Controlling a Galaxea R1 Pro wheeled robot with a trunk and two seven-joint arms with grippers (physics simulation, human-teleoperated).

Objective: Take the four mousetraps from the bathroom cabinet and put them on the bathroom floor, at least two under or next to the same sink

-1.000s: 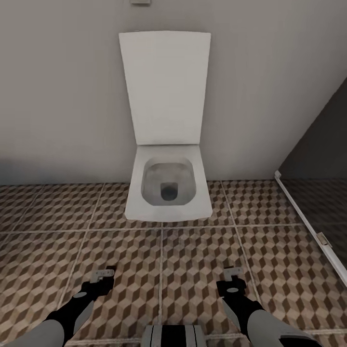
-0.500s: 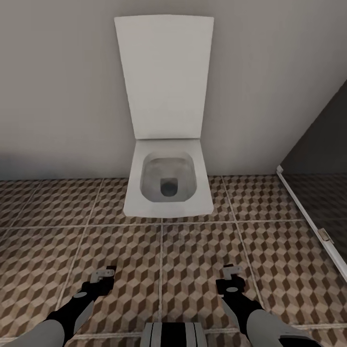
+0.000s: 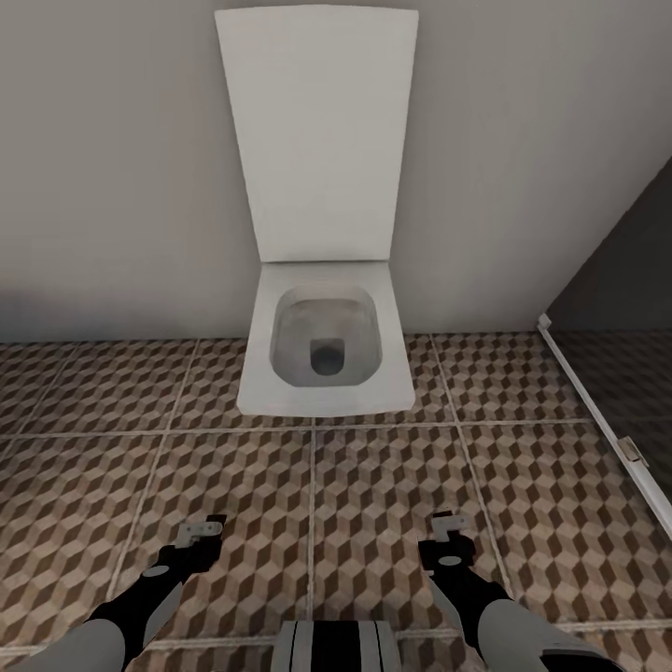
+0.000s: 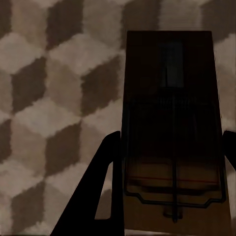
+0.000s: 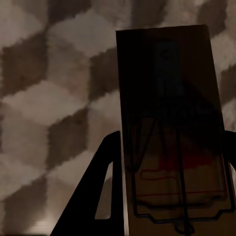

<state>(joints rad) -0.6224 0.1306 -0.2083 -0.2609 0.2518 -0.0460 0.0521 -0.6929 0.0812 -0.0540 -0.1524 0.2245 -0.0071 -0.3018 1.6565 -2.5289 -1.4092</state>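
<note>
A white wall-hung toilet (image 3: 325,350) with its lid (image 3: 319,131) raised against the grey wall stands straight ahead, over the bathroom floor (image 3: 392,485) of cube-patterned tiles. A dark glass panel (image 3: 616,355) with a white frame runs along the right side. Both arms reach forward low over the tiles, the left gripper (image 3: 199,532) and the right gripper (image 3: 446,528) well apart. The left wrist view shows a dark-brown mousetrap (image 4: 172,132) gripped between the left jaws, its thin wire bar visible, held above the tiles. The right wrist view shows a second mousetrap (image 5: 172,132) clamped the same way between the right jaws, also above the floor.
</note>
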